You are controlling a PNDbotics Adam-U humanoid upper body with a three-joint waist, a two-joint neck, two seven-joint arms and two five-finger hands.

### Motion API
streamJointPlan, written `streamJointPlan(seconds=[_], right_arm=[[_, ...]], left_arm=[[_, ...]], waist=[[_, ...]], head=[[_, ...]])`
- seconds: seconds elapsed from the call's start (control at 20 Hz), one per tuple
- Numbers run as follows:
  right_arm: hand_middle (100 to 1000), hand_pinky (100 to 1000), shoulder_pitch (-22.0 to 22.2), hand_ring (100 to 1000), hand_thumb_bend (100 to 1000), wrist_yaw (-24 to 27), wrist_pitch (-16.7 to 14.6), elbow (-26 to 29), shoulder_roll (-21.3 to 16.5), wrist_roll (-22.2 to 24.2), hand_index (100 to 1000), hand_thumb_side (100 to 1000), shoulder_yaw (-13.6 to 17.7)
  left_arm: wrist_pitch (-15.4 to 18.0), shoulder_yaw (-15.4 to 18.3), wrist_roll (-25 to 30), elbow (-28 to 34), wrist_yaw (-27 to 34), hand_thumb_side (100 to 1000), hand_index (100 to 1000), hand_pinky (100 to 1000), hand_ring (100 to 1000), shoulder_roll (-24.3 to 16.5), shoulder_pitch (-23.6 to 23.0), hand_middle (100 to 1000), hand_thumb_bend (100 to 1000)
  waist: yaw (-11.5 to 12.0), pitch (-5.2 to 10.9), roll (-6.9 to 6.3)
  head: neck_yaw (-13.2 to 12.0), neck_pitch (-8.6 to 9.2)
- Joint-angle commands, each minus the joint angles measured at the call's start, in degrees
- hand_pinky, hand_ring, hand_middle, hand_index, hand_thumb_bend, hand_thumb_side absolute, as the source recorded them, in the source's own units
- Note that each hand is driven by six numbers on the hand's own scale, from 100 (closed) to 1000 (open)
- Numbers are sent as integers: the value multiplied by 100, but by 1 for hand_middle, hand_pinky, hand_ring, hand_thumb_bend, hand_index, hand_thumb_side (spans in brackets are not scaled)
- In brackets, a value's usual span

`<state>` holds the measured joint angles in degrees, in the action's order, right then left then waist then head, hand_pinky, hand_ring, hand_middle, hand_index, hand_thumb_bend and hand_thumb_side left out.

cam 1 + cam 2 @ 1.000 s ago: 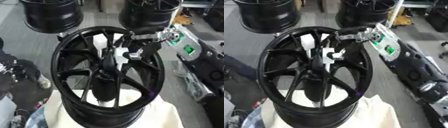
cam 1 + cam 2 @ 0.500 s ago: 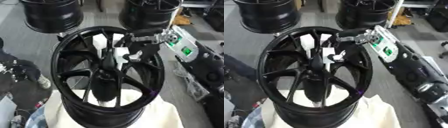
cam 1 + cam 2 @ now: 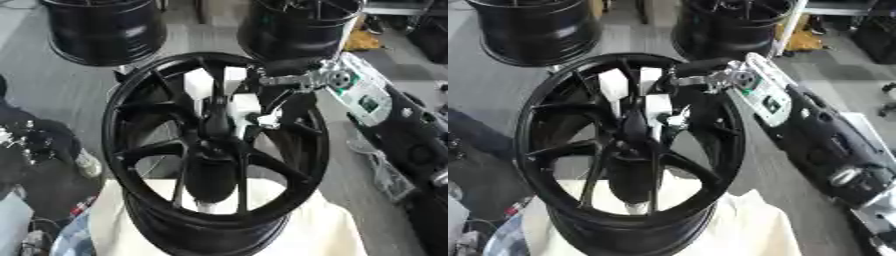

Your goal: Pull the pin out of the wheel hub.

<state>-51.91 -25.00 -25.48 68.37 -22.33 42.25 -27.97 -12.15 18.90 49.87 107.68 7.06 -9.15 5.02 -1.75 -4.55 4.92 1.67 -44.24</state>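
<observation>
Since a second ago my right hand (image 3: 262,117) has barely shifted at the wheel hub (image 3: 214,132). Whether its fingers hold the pin, I cannot tell. I judge a straight pull along the axis is best.

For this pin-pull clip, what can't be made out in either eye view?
- The pin: no clear sight of it at the hub behind the black spokes.
- Right hand: its pale fingers stand out against the wheel, but the hold is unclear.
- Left hand: in neither view.
</observation>
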Motion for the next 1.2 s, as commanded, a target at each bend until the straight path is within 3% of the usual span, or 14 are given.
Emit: streamJointPlan(seconds=[0.05, 0.4, 0.65, 0.7, 1.2], right_arm=[[594, 739, -102, 683, 103, -42, -1004, 36, -46, 972, 774, 507, 104], [478, 711, -116, 617, 100, -6, -990, -17, 11, 963, 660, 437, 216], [478, 711, -122, 617, 100, 5, -992, -41, 22, 943, 660, 437, 234], [377, 692, -126, 565, 100, 15, -988, -43, 30, 931, 562, 373, 249], [343, 690, -407, 542, 100, 519, -752, -72, 23, 553, 538, 299, 532]], left_arm=[[-11, -1, 37, 57, -15, 918, 754, 590, 535, -86, 51, 671, 100], [-18, -1, 45, 57, -20, 921, 754, 590, 535, -81, 50, 672, 100], [-20, -1, 48, 57, -25, 921, 754, 590, 535, -80, 49, 672, 100], [-21, -1, 48, 57, -26, 924, 754, 591, 536, -79, 49, 672, 100], [-43, -10, 71, 55, -36, 924, 755, 591, 536, -74, 39, 673, 100]], waist=[[0, 49, -37], [10, 48, -36], [12, 49, -34], [13, 49, -34], [13, 67, -24]], head=[[31, 13], [44, 13], [46, 13], [48, 13], [83, 13]])
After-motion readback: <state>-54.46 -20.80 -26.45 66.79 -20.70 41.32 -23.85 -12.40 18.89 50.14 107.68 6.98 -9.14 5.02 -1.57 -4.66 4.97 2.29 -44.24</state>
